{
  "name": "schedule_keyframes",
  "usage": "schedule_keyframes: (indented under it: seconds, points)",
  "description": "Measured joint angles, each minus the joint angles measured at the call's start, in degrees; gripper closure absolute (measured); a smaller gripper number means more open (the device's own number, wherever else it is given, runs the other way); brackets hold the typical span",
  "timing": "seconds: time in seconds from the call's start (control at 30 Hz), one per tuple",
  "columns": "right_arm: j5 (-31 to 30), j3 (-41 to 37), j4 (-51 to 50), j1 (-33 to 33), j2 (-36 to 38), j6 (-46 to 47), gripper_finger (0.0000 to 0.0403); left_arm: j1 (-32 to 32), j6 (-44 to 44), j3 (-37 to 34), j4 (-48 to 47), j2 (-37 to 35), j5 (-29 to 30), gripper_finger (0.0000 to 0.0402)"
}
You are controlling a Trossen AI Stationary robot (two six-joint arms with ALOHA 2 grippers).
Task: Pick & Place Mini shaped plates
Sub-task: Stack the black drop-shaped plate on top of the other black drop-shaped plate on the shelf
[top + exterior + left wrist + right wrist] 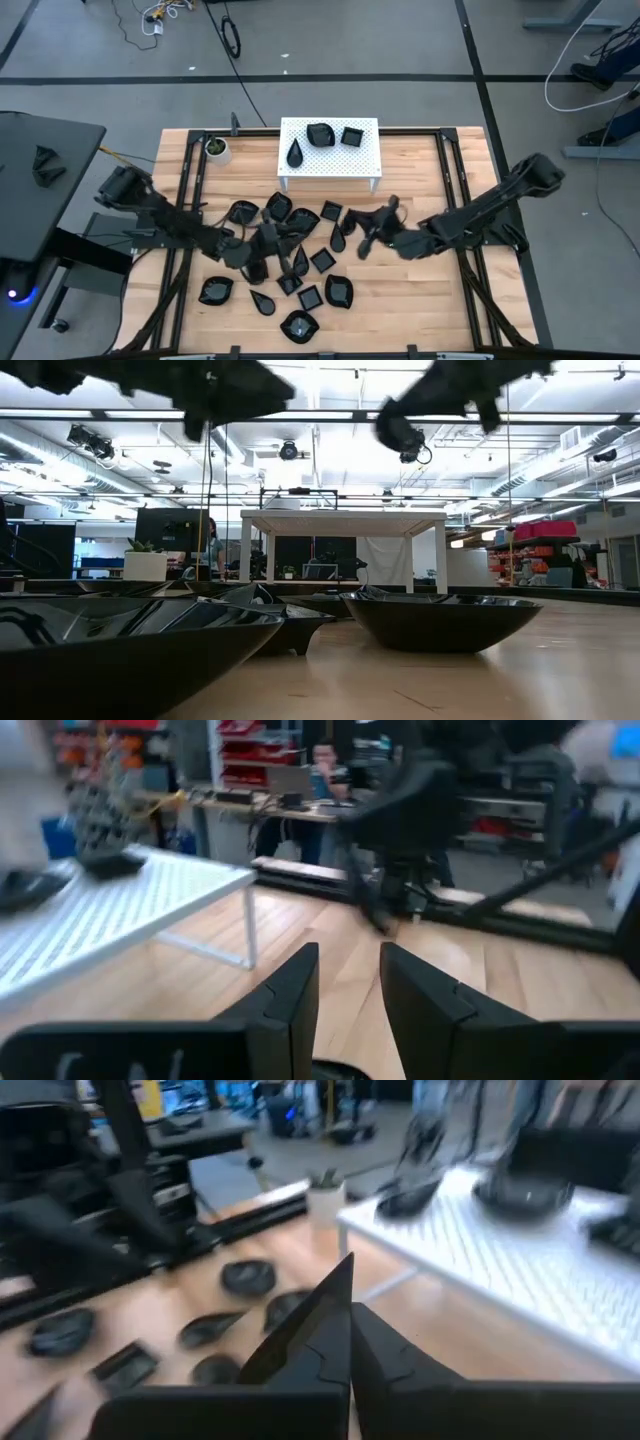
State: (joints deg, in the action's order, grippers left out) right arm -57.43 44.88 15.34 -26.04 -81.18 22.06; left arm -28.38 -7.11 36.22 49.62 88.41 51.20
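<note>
Many tiny glossy black mini plates lie scattered on the wooden table, and some fill the low view. Three more sit on the white perforated stand: a teardrop, a lobed one and a square one. My left gripper hovers open above the left part of the pile, nothing between its fingers. My right gripper is raised over the pile's right side, shut, with a thin dark pointed piece standing up between its fingers, which looks like a plate seen edge-on. My right gripper pinches the dark pointed piece between its two fingers, and its tip sticks out past the fingertips. It is lifted clear of the table. Which part of the plate the fingers are on cannot be told.
A small white cup with a green plant stands at the far left, beside the stand. Black rails run along both sides of the table. Bare wood lies at the near right. A person sits in the room beyond.
</note>
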Motion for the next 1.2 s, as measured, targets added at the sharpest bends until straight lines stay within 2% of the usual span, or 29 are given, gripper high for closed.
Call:
schedule_keyframes:
  seconds: [0.17, 0.33, 0.53, 0.77, 0.97, 1.2]
  points:
    - [-5.04, 6.47, 4.45, 0.00, -8.96, -11.45, 0.0403, 0.80, 9.03, 6.60, -0.24, 6.39, -0.76, 0.0287]
    - [-5.11, 9.83, 5.24, -0.07, -13.40, -15.62, 0.0403, 2.30, 13.35, 9.76, -1.03, 9.40, 2.85, 0.0287]
    - [-4.92, 9.88, 5.68, -0.28, -13.61, -15.28, 0.0403, 2.58, 12.69, 10.45, -2.10, 9.09, 7.16, 0.0287]
    - [-4.72, 9.88, 7.63, -0.31, -13.61, -15.50, 0.0403, 4.23, 7.44, 10.45, -2.73, 9.09, 0.07, 0.0287]
    - [-4.55, 9.88, 8.61, -0.31, -13.61, -15.40, 0.0403, 5.09, 5.81, 10.45, -3.23, 9.09, 1.01, 0.0289]
    - [-4.37, 9.88, 8.68, -0.26, -13.61, -13.98, 0.0390, 4.98, 5.80, 10.45, -3.17, 9.09, 3.45, 0.0340]
